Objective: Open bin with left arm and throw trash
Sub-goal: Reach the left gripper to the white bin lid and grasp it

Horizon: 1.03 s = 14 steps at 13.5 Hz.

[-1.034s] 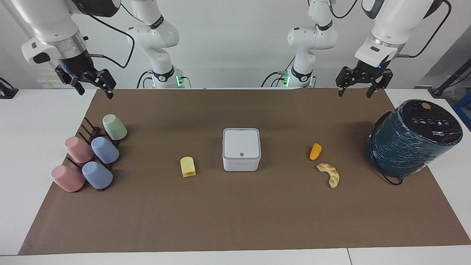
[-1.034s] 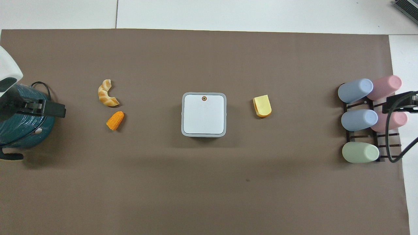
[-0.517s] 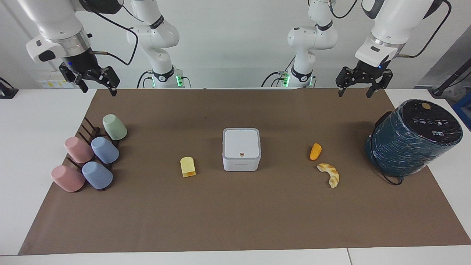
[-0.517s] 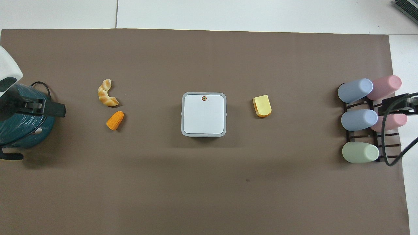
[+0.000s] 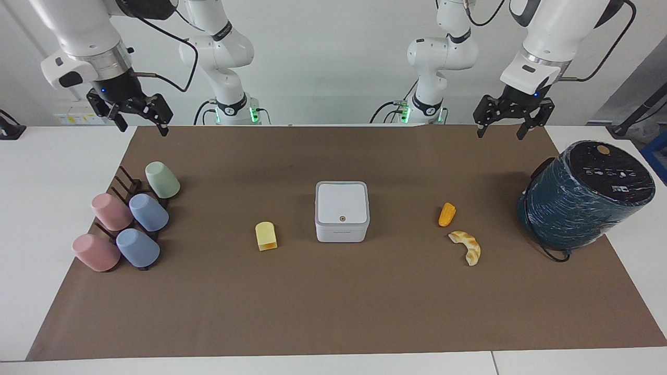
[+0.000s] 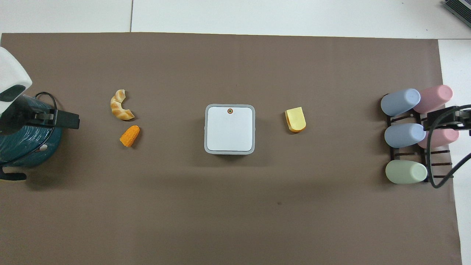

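The bin (image 5: 342, 211) sits shut at the middle of the brown mat (image 5: 333, 302), its flat lid (image 6: 230, 129) level and the small orange dot (image 6: 230, 110) near the lid edge that lies farther from the robots. The pale yellow block (image 5: 266, 236) lies beside it toward the right arm's end of the table; the orange corn nub (image 5: 447, 214) and the tan crescent (image 5: 467, 247) lie together toward the left arm's end, the crescent a little farther from the robots. The left gripper (image 5: 508, 125) hangs high with jaws spread and empty, over the left arm's end of the mat, near the dark teal cylinder (image 5: 583, 195). From there the bin lies toward the table's middle, so my guess is the arm must reach inward and down to the lid. The right gripper (image 5: 139, 121) waits open and empty above the cup rack (image 5: 125, 219)
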{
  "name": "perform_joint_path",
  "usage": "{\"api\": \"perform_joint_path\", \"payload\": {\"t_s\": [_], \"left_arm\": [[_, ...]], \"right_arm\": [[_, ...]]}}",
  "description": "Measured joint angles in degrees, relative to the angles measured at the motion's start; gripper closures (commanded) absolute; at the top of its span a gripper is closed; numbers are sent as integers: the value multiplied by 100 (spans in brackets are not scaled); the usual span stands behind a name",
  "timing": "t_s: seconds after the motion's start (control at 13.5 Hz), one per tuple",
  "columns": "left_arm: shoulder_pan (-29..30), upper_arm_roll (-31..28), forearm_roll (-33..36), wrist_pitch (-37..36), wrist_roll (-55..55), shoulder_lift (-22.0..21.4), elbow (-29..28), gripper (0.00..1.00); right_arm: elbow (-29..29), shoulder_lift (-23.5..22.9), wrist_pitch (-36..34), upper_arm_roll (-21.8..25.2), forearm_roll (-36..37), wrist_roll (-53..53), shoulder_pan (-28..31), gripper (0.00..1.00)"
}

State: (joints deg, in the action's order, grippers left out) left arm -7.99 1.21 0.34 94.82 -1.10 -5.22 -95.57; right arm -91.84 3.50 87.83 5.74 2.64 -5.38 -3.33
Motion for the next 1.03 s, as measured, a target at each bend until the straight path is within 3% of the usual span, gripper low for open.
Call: {"api": "perform_joint_path", "payload": {"t_s": [0.22,0.44,0.74,0.96,1.03], "left_arm": [[-456,29,-5,323,-809,54,-134,3],[-732,40,-151,727,-1283,252,-191,27],[-1314,54,-233,1589,-2345,797,-225,71],[-1665,62,-235,2217,-2934,1237,-221,98],[-1722,59,-268,2373,-3020,1314,-217,100]], "right_arm": [[-10,0,0,0,0,0,0,0],[-15,0,0,0,0,0,0,0],[-20,0,0,0,0,0,0,0],[-21,0,0,0,0,1,0,0],[-23,0,0,0,0,1,0,0]]}}
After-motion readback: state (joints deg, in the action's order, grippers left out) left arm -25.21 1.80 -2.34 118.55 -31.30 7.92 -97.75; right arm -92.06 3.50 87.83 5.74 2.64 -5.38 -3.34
